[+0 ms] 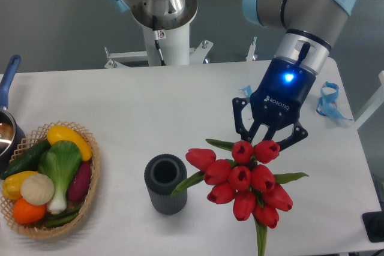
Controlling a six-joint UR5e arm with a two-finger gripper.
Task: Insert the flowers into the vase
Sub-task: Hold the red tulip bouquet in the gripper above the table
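Gripper (268, 138): jaws nearly closed, holding the bunch | flowers (245, 183): held up over counter's front-right, one leaf overlapping the vase in view | vase (165, 183): upright, front-centre, mouth empty | risk: bunch wider than mouth; blooms crushed or vase toppled on insertion.

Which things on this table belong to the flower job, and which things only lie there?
Belong to the job:
- flowers, red tulips held up in the gripper
- vase, upright, mouth empty
- tool, holding the bunch

Only lying about:
- wicker basket of toy vegetables, at the left
- blue-handled pot, left edge
- blue strap, at the right
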